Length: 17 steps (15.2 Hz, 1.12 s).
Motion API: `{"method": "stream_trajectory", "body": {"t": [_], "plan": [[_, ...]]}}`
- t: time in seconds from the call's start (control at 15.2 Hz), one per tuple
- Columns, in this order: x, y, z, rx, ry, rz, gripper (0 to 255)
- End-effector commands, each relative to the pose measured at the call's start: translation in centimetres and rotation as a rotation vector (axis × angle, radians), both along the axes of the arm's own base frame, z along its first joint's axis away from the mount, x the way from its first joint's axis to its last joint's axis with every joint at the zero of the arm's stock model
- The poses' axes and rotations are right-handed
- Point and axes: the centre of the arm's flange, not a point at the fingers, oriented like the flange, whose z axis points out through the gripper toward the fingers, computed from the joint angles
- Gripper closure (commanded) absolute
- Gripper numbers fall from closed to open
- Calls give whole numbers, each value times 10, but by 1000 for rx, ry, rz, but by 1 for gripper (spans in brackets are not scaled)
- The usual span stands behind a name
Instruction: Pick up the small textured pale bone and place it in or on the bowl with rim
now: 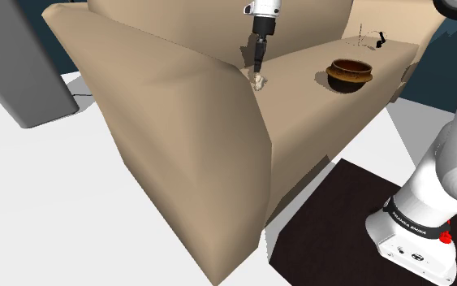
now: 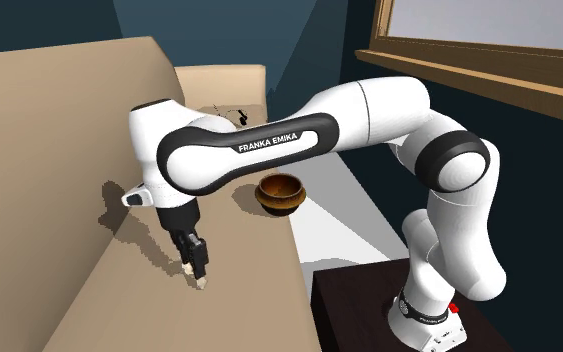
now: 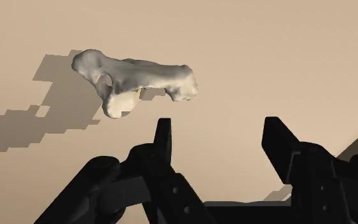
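The small pale, knobbly bone [image 1: 257, 80] lies on the tan sofa seat [image 1: 299, 81], close to the armrest. In the second exterior view the bone [image 2: 201, 283] peeks out just under the fingertips. My black gripper [image 1: 256, 70] points straight down over it. In the wrist view the gripper [image 3: 219, 130] has its fingers apart with bare cushion between them, and the bone [image 3: 136, 79] lies just beyond the tip of one finger, untouched. The brown rimmed bowl [image 1: 350, 75] stands upright on the same seat, farther toward the shoulder view's right, and looks empty [image 2: 280, 192].
A tall sofa armrest [image 1: 178, 122] rises beside the bone on the shoulder view's left. A small dark wiry object [image 1: 370, 36] sits at the far end of the seat beyond the bowl. My stand [image 1: 417, 236] is on a dark box at lower right.
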Motion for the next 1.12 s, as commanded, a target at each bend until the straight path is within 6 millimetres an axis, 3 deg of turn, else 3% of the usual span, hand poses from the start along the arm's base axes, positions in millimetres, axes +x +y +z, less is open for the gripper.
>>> {"method": "stream_trajectory", "body": {"t": [0.0,0.53,0.59,0.79,0.99,1.06], "plan": [[0,0,0,0,0,0,255],[0,0,0,0,0,0,255],[0,0,0,0,0,0,0],[5,-51,-9,96,-56,310,0],[25,-96,-22,192,-112,619,0],[27,-99,-23,198,-116,638,0]]}}
